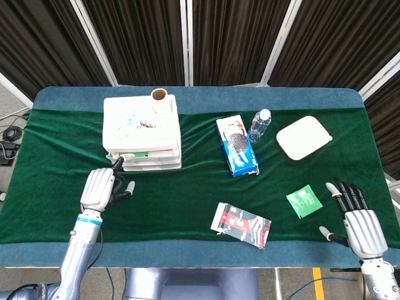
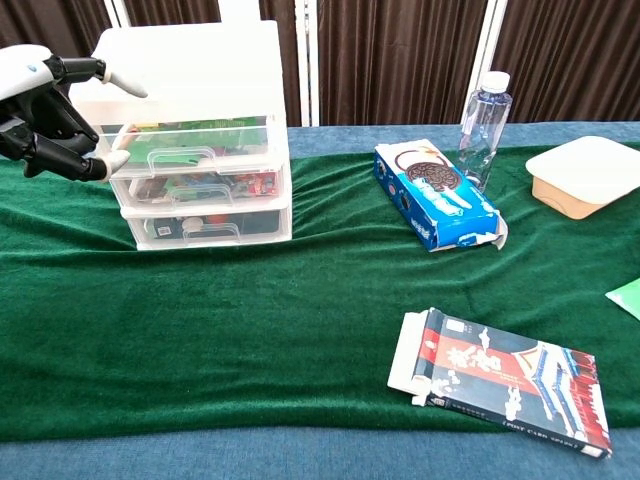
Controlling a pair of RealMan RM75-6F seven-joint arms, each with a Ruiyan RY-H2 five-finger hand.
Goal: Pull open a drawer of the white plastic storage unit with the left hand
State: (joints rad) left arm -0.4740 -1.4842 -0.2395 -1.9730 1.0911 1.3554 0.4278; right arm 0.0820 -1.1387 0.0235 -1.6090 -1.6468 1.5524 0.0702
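Head view: the white storage unit (image 1: pixel 142 139) is seen at the back left of the green-covered tabletop (image 1: pixel 187 187), with a cardboard roll (image 1: pixel 160 96) standing on its top. The left robot hand (image 1: pixel 101 188) is held just in front of the unit's left corner, fingers curled in, nothing gripped; whether a fingertip touches a drawer cannot be told. To the right are laid a blue cookie box (image 1: pixel 237 146), a water bottle (image 1: pixel 259 125) just beside it, a white lidded container (image 1: pixel 304 137), a green packet (image 1: pixel 303 202) and a dark printed box (image 1: pixel 241 224) — none of them between hand and unit. The right robot hand (image 1: pixel 356 220) is held raised at the near right edge, fingers spread, holding nothing.

Chest view: the left robot hand (image 2: pixel 50 108) is raised beside the unit's (image 2: pixel 190 130) top drawer, at its left end. The print on the boxes is too small to be read.
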